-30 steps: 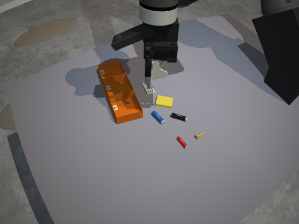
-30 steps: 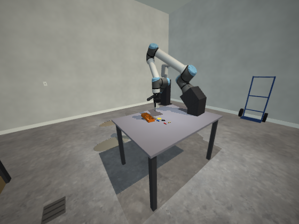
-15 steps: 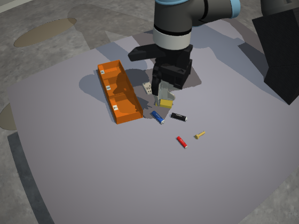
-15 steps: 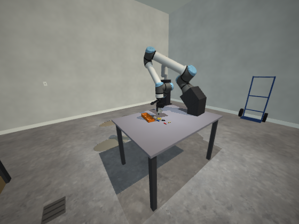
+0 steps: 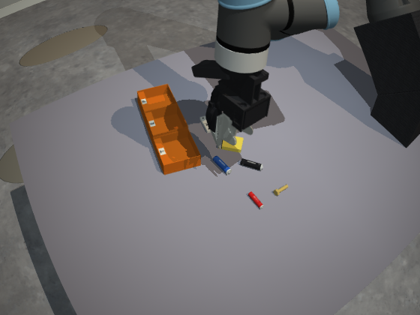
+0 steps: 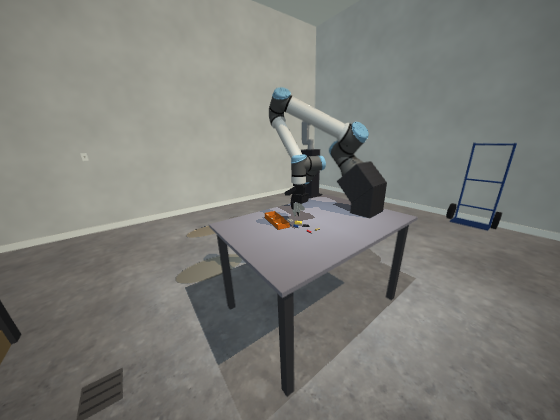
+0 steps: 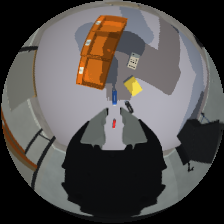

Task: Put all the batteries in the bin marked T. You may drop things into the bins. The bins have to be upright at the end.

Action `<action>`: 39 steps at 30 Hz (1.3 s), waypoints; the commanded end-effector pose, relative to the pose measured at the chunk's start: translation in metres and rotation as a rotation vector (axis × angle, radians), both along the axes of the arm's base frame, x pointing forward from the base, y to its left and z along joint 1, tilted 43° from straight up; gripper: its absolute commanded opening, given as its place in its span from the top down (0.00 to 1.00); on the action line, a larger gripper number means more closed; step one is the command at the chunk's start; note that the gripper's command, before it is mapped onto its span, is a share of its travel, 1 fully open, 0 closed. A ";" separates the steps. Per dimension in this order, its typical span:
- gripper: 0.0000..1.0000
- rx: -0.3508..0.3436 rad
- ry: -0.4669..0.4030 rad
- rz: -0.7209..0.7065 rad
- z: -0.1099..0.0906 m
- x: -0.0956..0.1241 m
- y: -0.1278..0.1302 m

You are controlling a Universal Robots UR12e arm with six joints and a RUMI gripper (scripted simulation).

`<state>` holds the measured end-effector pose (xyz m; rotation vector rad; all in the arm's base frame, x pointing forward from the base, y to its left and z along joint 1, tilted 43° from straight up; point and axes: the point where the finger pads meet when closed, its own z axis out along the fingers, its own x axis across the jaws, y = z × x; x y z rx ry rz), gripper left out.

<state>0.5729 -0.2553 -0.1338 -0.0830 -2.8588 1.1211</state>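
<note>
Three batteries lie on the grey table (image 5: 112,225) (image 6: 300,260): a blue one (image 5: 222,165) (image 7: 114,96) just right of the bin's near end, a black one (image 5: 250,164) (image 7: 129,106) further right, and a red one (image 5: 255,199) (image 7: 114,123) nearer the front. The orange three-compartment bin (image 5: 181,164) (image 6: 276,220) (image 7: 86,55) stands upright; its nearest compartment bears the T label (image 5: 162,151). My gripper (image 5: 220,144) (image 6: 297,210) (image 7: 114,108) hangs above the table beside the yellow block, fingers a little apart with nothing between them. In the wrist view the red battery shows far below through the gap.
A yellow block (image 5: 235,145) (image 7: 133,86) lies under the gripper. A white spotted tile (image 5: 205,124) (image 7: 133,61) lies behind it, partly hidden. A tan bolt (image 5: 280,190) lies right of the red battery. The arm's black base (image 5: 394,75) stands at the back right.
</note>
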 end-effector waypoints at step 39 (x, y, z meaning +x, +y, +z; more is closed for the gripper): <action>0.83 -0.007 -0.026 -0.041 -0.017 -0.002 -0.016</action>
